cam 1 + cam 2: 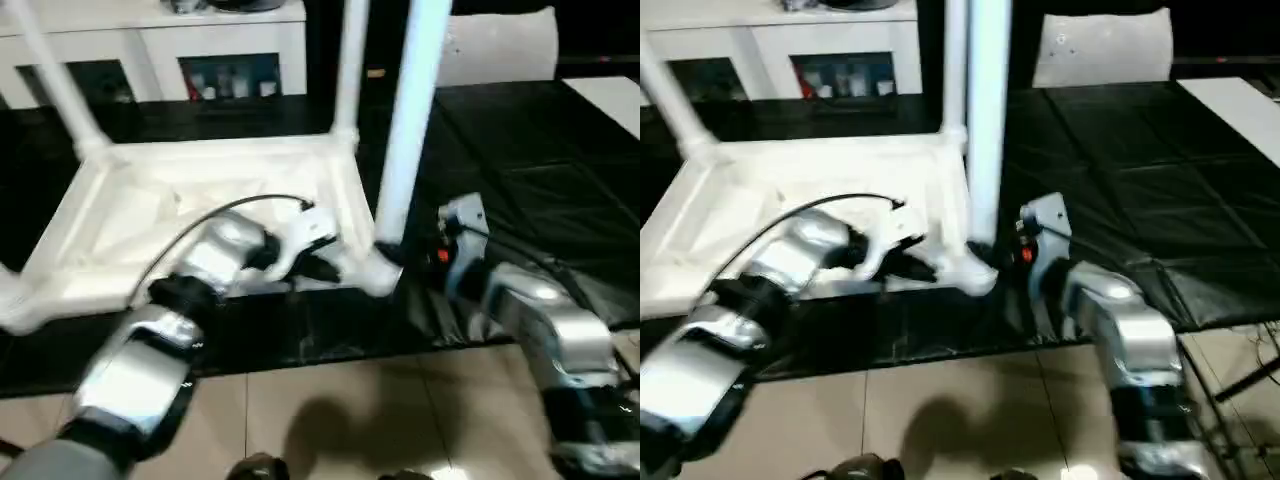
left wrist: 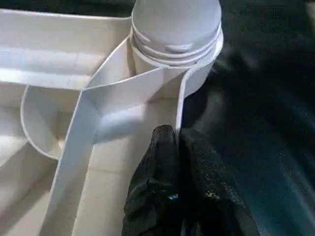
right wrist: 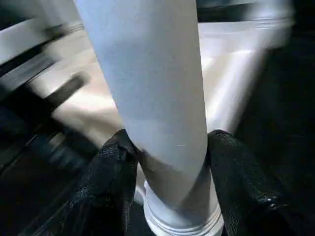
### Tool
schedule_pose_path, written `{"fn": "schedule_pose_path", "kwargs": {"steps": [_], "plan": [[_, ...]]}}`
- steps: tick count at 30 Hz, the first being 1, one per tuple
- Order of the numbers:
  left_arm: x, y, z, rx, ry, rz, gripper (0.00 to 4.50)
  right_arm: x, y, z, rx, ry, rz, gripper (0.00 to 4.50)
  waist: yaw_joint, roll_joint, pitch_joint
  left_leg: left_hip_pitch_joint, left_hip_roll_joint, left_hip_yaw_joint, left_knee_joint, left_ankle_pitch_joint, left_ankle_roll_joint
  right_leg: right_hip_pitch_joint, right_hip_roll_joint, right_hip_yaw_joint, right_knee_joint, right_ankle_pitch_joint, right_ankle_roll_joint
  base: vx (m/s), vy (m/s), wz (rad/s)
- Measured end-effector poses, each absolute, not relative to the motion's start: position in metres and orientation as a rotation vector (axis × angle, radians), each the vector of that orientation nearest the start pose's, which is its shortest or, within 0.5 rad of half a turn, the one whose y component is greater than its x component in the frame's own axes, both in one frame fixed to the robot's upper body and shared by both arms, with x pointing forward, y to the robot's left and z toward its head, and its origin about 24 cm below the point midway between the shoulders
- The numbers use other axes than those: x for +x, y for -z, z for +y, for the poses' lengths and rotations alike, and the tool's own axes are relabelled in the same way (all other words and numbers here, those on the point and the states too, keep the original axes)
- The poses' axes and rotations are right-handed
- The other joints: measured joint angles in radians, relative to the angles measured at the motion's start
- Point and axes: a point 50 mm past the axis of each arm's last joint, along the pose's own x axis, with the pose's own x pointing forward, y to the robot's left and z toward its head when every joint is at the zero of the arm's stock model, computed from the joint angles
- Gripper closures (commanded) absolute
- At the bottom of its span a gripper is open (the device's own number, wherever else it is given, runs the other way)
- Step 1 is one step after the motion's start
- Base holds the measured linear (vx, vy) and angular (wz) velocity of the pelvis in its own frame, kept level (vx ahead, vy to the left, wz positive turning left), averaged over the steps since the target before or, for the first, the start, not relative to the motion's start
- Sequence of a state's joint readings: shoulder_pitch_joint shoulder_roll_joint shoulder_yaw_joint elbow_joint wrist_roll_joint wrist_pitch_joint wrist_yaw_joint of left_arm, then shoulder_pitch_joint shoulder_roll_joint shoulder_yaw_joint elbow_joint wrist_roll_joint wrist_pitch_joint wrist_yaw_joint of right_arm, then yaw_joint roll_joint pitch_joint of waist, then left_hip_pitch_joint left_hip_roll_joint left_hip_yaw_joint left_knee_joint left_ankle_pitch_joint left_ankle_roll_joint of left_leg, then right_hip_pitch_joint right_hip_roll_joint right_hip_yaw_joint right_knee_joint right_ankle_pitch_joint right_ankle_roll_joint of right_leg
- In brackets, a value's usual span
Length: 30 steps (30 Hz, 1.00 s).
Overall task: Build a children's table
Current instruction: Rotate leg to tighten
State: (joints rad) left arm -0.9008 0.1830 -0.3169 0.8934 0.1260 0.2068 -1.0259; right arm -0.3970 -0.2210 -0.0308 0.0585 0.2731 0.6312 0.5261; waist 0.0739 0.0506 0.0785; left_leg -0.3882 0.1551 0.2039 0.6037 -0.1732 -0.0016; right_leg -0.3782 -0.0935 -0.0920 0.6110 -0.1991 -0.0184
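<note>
From the head camera, the white tabletop [image 1: 200,215] lies upside down on a black mat [image 1: 520,170], so its ribbed underside faces up. Three legs stand up from its corners. One leg [image 1: 410,120] rises from the near corner socket [image 1: 378,270], between the two arms. Another leg [image 1: 348,65] stands at the far corner behind it, and a third leg [image 1: 55,80] leans up from the far corner on the robot's left. The left gripper [image 1: 322,262] reaches across the tabletop and sits at the rim right beside the near socket. The right gripper [image 1: 405,262] comes in from the other side, low against the near leg. A white shelf [image 1: 150,35] stands behind the mat, and tan floor tiles [image 1: 350,420] lie in front.

In the left wrist camera, the two black fingers [image 2: 160,167] are nearly closed, with the thin white rim pinched between them. Their tips touch the thin edge of the tabletop [image 2: 59,64], just beside the socket [image 2: 197,73]. The bottom of the leg [image 2: 174,22] sits in that socket.

In the right wrist camera, the two black fingers [image 3: 110,172] stand apart, one on each side of the leg [image 3: 147,88]. They hug it close to its lower end, where it meets the socket [image 3: 182,227]. The tabletop [image 3: 231,64] spreads out behind the leg
</note>
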Motion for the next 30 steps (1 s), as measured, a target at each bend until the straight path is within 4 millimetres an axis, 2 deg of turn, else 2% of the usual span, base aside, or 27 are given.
{"fn": "schedule_pose_path", "kwargs": {"steps": [4,5,6,7,10,11,13,16,18,22,24,26,30], "plan": [[0.364,-0.078,0.065,0.44,1.109,0.49,4.5,0.322,-0.091,-0.134,0.116,-0.457,0.27,2.6,-0.017,0.0,0.0,-0.001,0.0,0.0,-0.002,0.0,0.0,-0.002,0.0,0.0,0.0,0.001,0.0,0.0,0.0,0.0],[0.364,-0.078,0.064,0.429,1.095,0.488,4.5,0.323,-0.091,-0.132,0.119,-0.434,0.261,2.25,-0.018,0.0,0.0,-0.001,0.0,0.0,-0.004,0.0,0.0,-0.002,0.0,-0.001,0.0,0.001,0.0,0.0,0.0,0.0],[0.364,-0.079,0.062,0.424,1.084,0.486,4.5,0.324,-0.091,-0.131,0.119,-0.418,0.254,2.25,-0.017,0.0,0.0,-0.001,0.0,0.0,-0.005,0.0,0.0,-0.003,0.0,-0.001,0.0,0.001,0.0,0.0,0.0,0.0],[0.365,-0.079,0.062,0.421,1.076,0.481,4.5,0.325,-0.091,-0.13,0.125,-0.402,0.247,1.91,-0.017,0.0,0.0,-0.001,0.0,0.0,-0.006,0.0,0.0,-0.003,0.0,-0.002,0.0,0.001,0.0,0.0,0.0,0.0],[0.365,-0.08,0.06,0.422,1.066,0.472,4.5,0.327,-0.087,-0.126,0.148,-0.371,0.256,1.85,-0.018,0.001,0.0,-0.002,0.0,0.0,-0.008,0.0,0.0,-0.005,0.001,-0.002,0.0,0.001,0.0,0.0,0.0,0.0],[0.365,-0.08,0.06,0.421,1.069,0.47,4.5,0.327,-0.086,-0.126,0.149,-0.369,0.261,1.62,-0.018,0.002,-0.001,-0.004,0.0,0.0,-0.008,0.0,0.0,-0.006,0.001,-0.002,-0.001,0.001,0.0,0.0,0.0,0.0],[0.365,-0.081,0.061,0.428,1.079,0.463,4.5,0.326,-0.086,-0.127,0.146,-0.377,0.259,1.5,-0.019,0.002,0.0,-0.006,0.0,0.0,-0.007,-0.001,0.0,-0.007,0.001,-0.002,-0.001,0.001,0.0,0.0,0.0,0.0],[0.363,-0.081,0.069,0.452,1.132,0.441,4.5,0.321,-0.084,-0.133,0.114,-0.438,0.248,1.35,-0.018,0.008,0.001,-0.007,0.0,0.0,-0.007,-0.002,0.002,-0.007,0.001,-0.003,-0.002,0.001,0.0,0.0,0.0,0.0],[0.361,-0.081,0.071,0.465,1.174,0.433,4.5,0.316,-0.082,-0.138,0.105,-0.479,0.245,1.07,-0.015,0.009,0.0,-0.008,0.0,0.0,-0.007,-0.002,0.002,-0.009,0.001,-0.003,-0.002,0.001,0.0,0.0,0.0,0.0],[0.351,-0.08,0.081,0.528,1.329,0.405,4.5,0.304,-0.087,-0.156,0.04,-0.628,0.218,0.8,-0.009,0.026,-0.005,-0.013,0.0,0.0,-0.004,-0.004,0.006,-0.011,0.001,-0.004,-0.001,0.001,0.0,0.0,0.0,0.0],[0.347,-0.078,0.086,0.558,1.398,0.406,4.5,0.299,-0.088,-0.165,0.003,-0.705,0.221,0.56,-0.001,0.029,-0.007,-0.013,0.001,0.0,-0.002,-0.004,0.006,-0.011,0.001,-0.004,0.001,0.001,0.0,0.0,0.0,0.0],[0.343,-0.077,0.091,0.589,1.467,0.411,4.5,0.292,-0.089,-0.169,-0.02,-0.803,0.233,0.56,0.012,0.033,-0.01,-0.012,0.002,0.0,-0.001,-0.004,0.005,-0.011,0.001,-0.005,0.002,0.002,0.0,0.0,0.0,0.0],[0.337,-0.076,0.098,0.638,1.573,0.419,4.5,0.283,-0.098,-0.173,-0.026,-0.98,0.224,0.56,0.027,0.036,-0.012,-0.008,0.002,-0.001,0.002,-0.003,0.005,-0.005,0.001,-0.004,0.002,0.002,0.001,0.0,0.0,0.0]]}}
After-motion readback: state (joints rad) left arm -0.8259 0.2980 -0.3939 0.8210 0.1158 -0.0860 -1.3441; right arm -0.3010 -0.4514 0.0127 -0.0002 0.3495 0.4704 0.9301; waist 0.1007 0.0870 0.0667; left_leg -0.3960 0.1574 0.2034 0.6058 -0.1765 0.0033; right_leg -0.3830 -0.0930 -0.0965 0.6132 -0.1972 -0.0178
